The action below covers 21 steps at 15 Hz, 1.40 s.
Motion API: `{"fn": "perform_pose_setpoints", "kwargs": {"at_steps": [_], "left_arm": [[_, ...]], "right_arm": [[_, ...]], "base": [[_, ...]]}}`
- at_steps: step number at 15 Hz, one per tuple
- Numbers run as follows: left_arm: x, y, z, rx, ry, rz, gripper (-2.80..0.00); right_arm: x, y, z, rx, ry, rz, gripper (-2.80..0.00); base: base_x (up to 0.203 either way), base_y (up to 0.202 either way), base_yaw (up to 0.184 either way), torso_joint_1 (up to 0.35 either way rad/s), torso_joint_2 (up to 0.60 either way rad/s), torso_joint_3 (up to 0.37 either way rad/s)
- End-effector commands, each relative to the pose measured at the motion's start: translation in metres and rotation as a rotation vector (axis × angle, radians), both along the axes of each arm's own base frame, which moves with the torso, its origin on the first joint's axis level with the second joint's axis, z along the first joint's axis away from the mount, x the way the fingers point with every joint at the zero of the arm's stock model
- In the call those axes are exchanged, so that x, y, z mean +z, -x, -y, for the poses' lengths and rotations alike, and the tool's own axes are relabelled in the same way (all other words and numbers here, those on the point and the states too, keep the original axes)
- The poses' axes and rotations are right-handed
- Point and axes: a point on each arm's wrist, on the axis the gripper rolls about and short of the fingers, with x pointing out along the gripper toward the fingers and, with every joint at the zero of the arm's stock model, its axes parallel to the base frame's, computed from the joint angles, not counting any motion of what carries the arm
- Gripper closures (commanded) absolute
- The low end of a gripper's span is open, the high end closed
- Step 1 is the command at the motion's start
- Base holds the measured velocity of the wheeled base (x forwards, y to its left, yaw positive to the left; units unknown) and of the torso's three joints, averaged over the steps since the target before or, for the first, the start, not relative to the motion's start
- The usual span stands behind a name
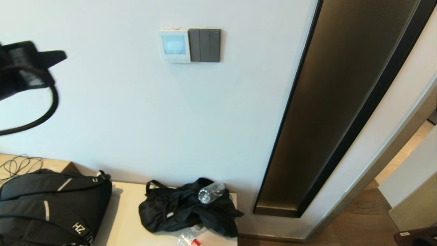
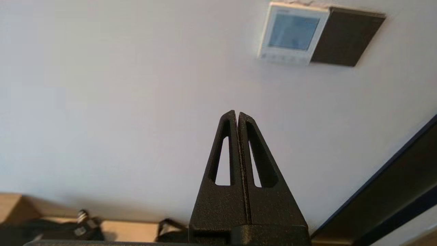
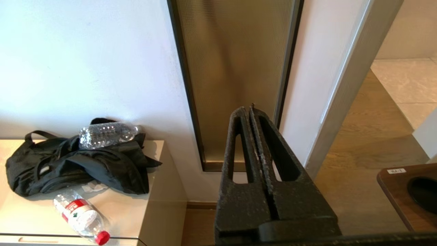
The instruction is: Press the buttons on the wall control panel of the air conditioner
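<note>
The air conditioner's wall control panel (image 1: 174, 45) is a small white square with a pale blue screen, high on the white wall. Its row of tiny white buttons (image 1: 174, 59) runs along its bottom edge. It also shows in the left wrist view (image 2: 292, 34), with the buttons (image 2: 283, 58) below the screen. My left gripper (image 2: 237, 113) is shut and empty, raised well to the left of the panel and apart from the wall; in the head view it shows at the left edge (image 1: 59, 56). My right gripper (image 3: 248, 109) is shut and empty, held low before the dark wall panel.
A dark grey three-switch plate (image 1: 204, 45) adjoins the panel's right side. A tall dark recessed wall panel (image 1: 327, 112) stands to the right. Below, a cabinet top (image 1: 126, 212) bears a backpack (image 1: 47, 208), a black bag (image 1: 184, 208) and water bottles (image 1: 211, 193).
</note>
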Motion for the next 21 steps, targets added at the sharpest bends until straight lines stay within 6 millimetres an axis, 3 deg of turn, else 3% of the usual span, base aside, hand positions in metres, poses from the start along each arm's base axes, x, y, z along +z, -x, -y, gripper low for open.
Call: {"fn": "perform_pose_setpoints", "kwargs": {"at_steps": [1, 4, 6, 9, 12, 15, 19, 21], "left_arm": [[-0.022, 0.108, -0.042, 0.060, 0.011, 0.139, 0.00], [-0.076, 0.171, -0.062, 0.171, -0.042, 0.061, 0.00], [-0.106, 0.188, -0.065, 0.364, -0.084, -0.047, 0.00], [-0.127, 0.208, -0.060, 0.524, -0.091, -0.067, 0.00], [-0.171, 0.210, -0.058, 0.505, -0.108, -0.137, 0.00], [-0.206, 0.210, -0.055, 0.373, -0.104, -0.124, 0.00], [-0.236, 0.191, -0.054, 0.320, -0.099, -0.165, 0.00], [-0.240, 0.185, -0.053, 0.251, -0.092, -0.108, 0.00]], "right_arm": [[0.000, 0.000, 0.000, 0.000, 0.001, -0.001, 0.00], [0.000, 0.000, 0.000, 0.000, 0.001, 0.001, 0.00], [0.000, 0.000, 0.000, 0.000, 0.001, 0.000, 0.00], [0.000, 0.000, 0.000, 0.001, 0.001, 0.000, 0.00], [0.000, 0.000, 0.000, 0.000, 0.001, -0.001, 0.00], [0.000, 0.000, 0.000, 0.002, 0.001, 0.000, 0.00], [0.000, 0.000, 0.000, 0.001, 0.001, 0.000, 0.00], [0.000, 0.000, 0.000, 0.001, 0.001, 0.001, 0.00]], "base": [[0.000, 0.000, 0.000, 0.000, 0.00, 0.000], [0.000, 0.000, 0.000, 0.000, 0.00, 0.000], [0.000, 0.000, 0.000, 0.000, 0.00, 0.000], [0.000, 0.000, 0.000, 0.000, 0.00, 0.000], [0.000, 0.000, 0.000, 0.000, 0.00, 0.000], [0.000, 0.000, 0.000, 0.000, 0.00, 0.000], [0.000, 0.000, 0.000, 0.000, 0.00, 0.000], [0.000, 0.000, 0.000, 0.000, 0.00, 0.000]]}}
